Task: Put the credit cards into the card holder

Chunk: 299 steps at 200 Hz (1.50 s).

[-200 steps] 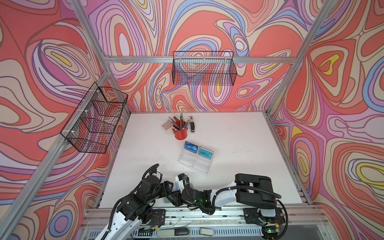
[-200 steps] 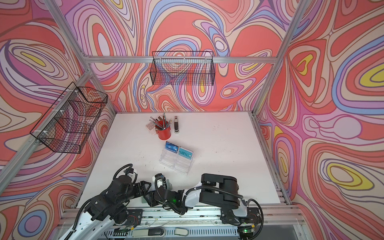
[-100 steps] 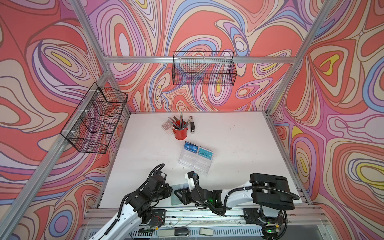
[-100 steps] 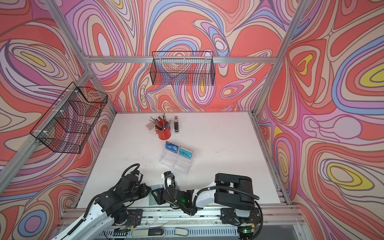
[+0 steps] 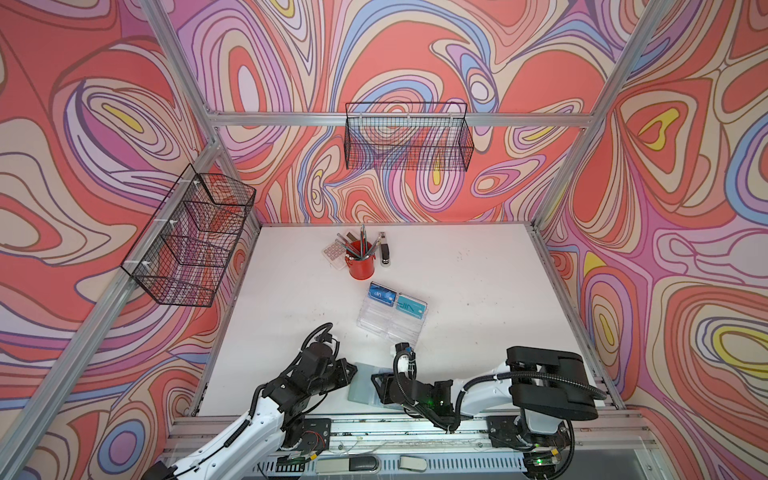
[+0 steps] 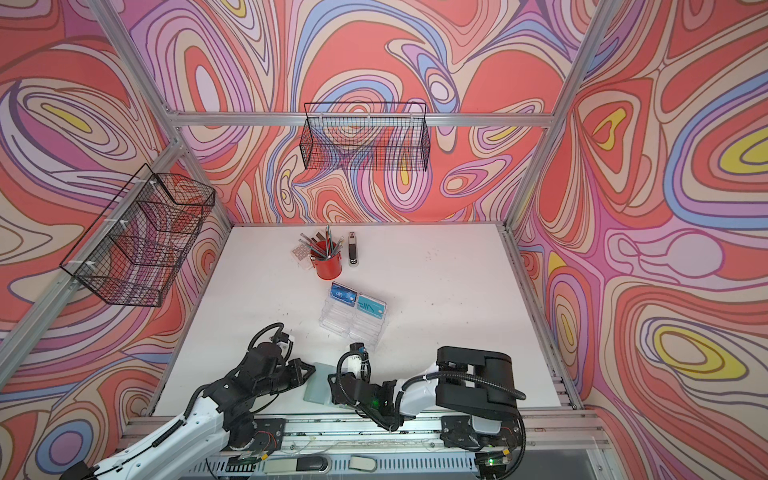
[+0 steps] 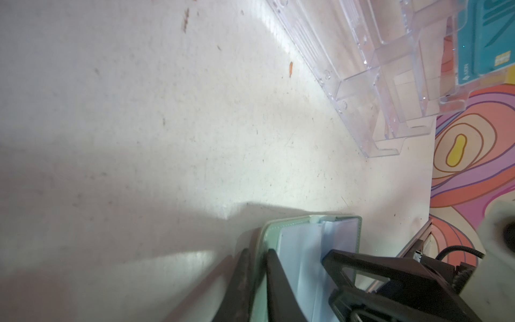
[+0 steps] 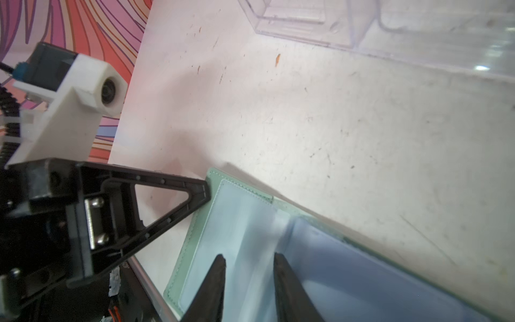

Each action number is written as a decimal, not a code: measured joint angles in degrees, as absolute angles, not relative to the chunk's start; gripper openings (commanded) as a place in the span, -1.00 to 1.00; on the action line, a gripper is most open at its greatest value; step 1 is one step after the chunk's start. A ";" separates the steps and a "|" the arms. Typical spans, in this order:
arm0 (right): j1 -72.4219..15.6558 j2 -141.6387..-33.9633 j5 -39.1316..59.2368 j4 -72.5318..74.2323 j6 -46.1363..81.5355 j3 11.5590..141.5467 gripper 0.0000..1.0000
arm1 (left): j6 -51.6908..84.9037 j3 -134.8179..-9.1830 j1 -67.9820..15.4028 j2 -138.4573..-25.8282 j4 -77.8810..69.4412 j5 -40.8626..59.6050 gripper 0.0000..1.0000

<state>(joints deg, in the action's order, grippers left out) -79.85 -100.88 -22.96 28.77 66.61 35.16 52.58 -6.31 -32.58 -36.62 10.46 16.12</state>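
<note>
The sage-green card holder [image 5: 368, 382] [image 6: 318, 382] lies open near the table's front edge, its clear sleeves facing up. My left gripper [image 5: 355, 369] [image 7: 257, 251] is shut on the holder's green cover edge [image 7: 271, 231]. My right gripper [image 5: 374, 384] [image 8: 249, 256] is open, with its fingers astride a raised fold of the clear sleeves [image 8: 237, 223]. A blue credit card [image 5: 382, 294] [image 6: 343, 294] and a teal credit card [image 5: 409, 308] [image 7: 490, 41] stand in the clear acrylic stand [image 5: 386, 324] behind the grippers.
A red cup of pens [image 5: 360, 266], a stapler [image 5: 385, 251] and a small keypad [image 5: 333, 251] sit at the back of the table. Wire baskets hang on the left wall [image 5: 191, 241] and the back wall [image 5: 409, 141]. The metal front rail [image 5: 374, 424] runs just below the holder.
My left gripper has closed onto the holder's cover. Both grippers have shifted to the right along the front edge, and the holder now lies open between them.
</note>
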 measured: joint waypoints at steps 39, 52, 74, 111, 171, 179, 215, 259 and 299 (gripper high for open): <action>-76.95 -103.15 -22.92 30.26 67.37 36.32 -0.43 | 52.84 -5.74 -32.58 -34.57 9.89 16.58 -0.44; -74.83 -103.15 -23.03 30.59 67.20 35.99 -0.43 | 53.04 -5.30 -32.58 -33.36 9.72 16.69 -0.36; -72.20 -103.15 -24.10 28.97 65.95 36.21 -0.42 | 53.17 -5.17 -32.58 -33.15 9.52 16.91 -0.33; -71.53 -103.98 -24.16 24.97 61.32 39.55 -0.43 | 53.21 -5.17 -32.58 -35.03 9.08 17.76 -0.29; -71.26 -105.95 -22.41 22.94 56.93 44.95 -0.43 | 56.34 -4.38 -32.80 -35.40 5.04 22.31 -0.33; -71.26 -106.59 -22.31 22.41 56.49 45.91 -0.42 | 56.88 -3.95 -33.08 -34.35 5.15 22.61 -0.33; -71.26 -103.59 -23.20 17.37 56.25 46.00 -0.21 | 57.30 -4.58 -33.61 -24.71 9.26 20.10 -0.09; -71.48 -83.46 -23.16 8.38 57.17 38.61 0.07 | 56.10 -5.48 -33.61 -22.76 11.94 18.44 -0.04; -74.94 -73.14 -20.97 -0.84 58.02 32.77 0.18 | 53.63 -6.26 -33.61 -34.17 13.19 19.20 0.00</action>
<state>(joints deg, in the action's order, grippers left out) -74.94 -73.14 -20.97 -0.84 58.02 32.77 53.63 -6.26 -33.61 -34.17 13.19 19.20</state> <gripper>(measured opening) 0.588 0.481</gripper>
